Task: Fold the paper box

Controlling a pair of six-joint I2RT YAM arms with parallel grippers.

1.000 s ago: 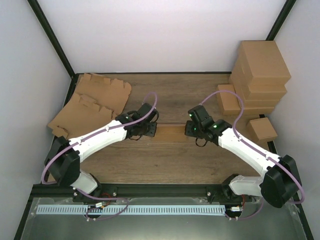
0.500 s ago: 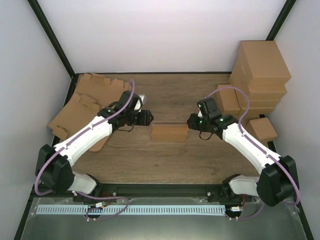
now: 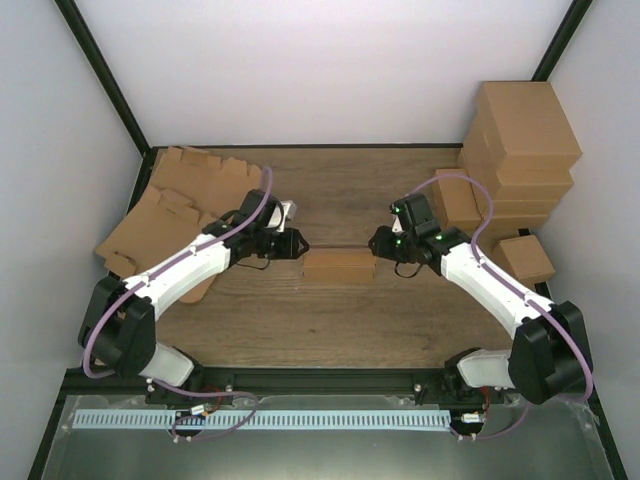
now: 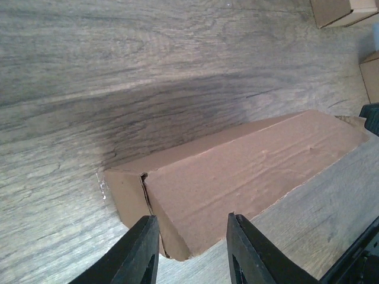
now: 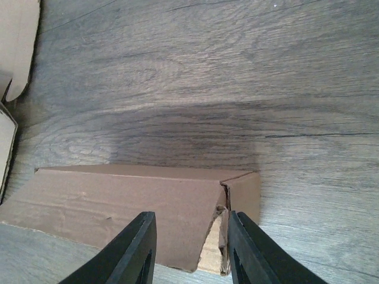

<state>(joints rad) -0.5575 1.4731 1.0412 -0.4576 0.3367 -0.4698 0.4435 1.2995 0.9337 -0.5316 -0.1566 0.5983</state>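
The paper box (image 3: 338, 265) lies folded into a long shape on the wooden table between the two arms. My left gripper (image 3: 299, 245) hovers at its left end. In the left wrist view the box (image 4: 249, 168) runs up to the right, and the left gripper (image 4: 190, 220) stands open with the box's near corner between its fingers. My right gripper (image 3: 375, 243) is at the right end. There the box (image 5: 118, 201) shows a lid corner lifted over a gap, and the right gripper (image 5: 189, 216) is open astride that corner.
Flat die-cut cardboard sheets (image 3: 180, 205) are piled at the back left, their edges also showing in the right wrist view (image 5: 15, 41). Finished brown boxes (image 3: 520, 150) are stacked at the back right, with a small one (image 3: 525, 258) in front. Black frame rails edge the table.
Both grippers turned but stayed at the box's ends. The left one has its jaws narrower. The box lies where it was.
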